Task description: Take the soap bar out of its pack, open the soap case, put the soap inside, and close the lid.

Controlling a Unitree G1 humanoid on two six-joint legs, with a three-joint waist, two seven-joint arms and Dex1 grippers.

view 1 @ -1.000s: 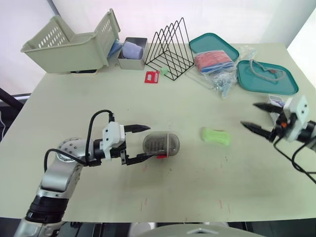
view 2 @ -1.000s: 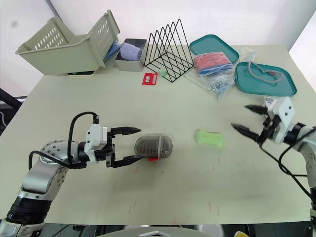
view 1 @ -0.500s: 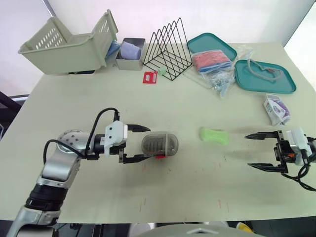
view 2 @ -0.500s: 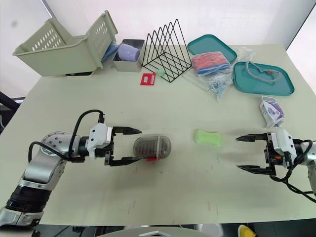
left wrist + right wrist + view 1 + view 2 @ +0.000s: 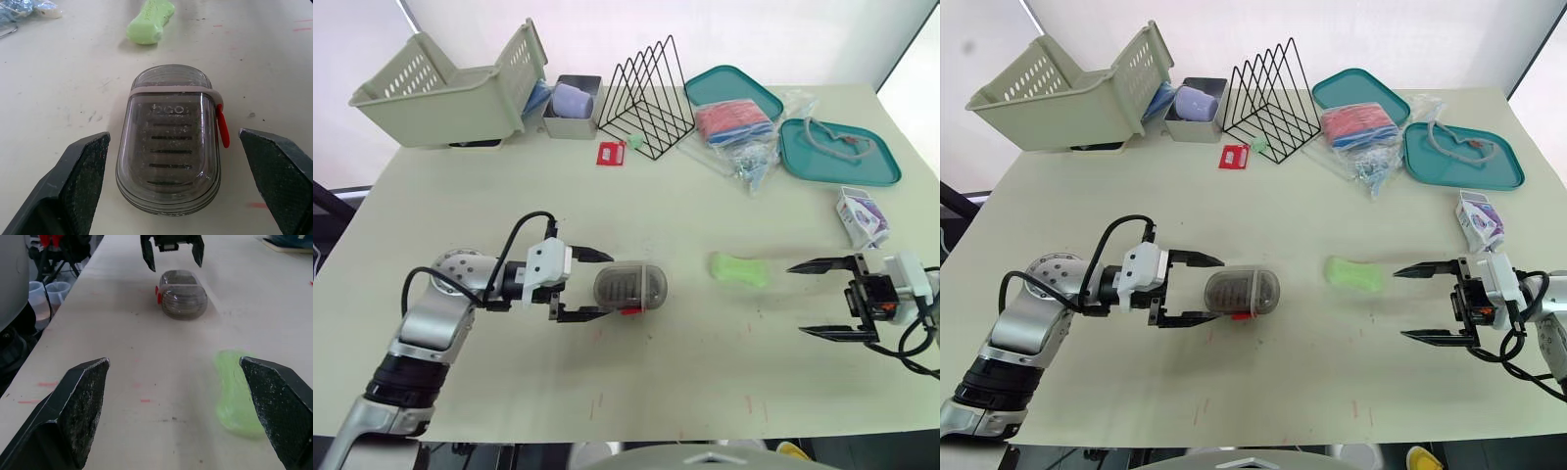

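A grey see-through soap case (image 5: 632, 286) with a red latch lies shut on the table, left of centre. My left gripper (image 5: 604, 285) is open, its two fingers (image 5: 73, 188) standing on either side of the case's near end without touching it. The green soap bar (image 5: 739, 268) lies bare on the table to the right of the case. My right gripper (image 5: 797, 300) is open and level with the table, a short way right of the soap and pointing at it (image 5: 238, 395). The white and purple soap pack (image 5: 862, 215) lies near the right edge.
Along the back stand a tilted beige basket (image 5: 450, 88), a small grey tin (image 5: 574, 106), a black wire rack (image 5: 651, 93), two teal lids (image 5: 840, 152) and plastic bags of items (image 5: 744, 132). A red tag (image 5: 612, 153) lies in front of the rack.
My right gripper has left the soap pack, come down toward the front and moved left toward the soap. The left gripper has hardly moved. The camera shifted a little.
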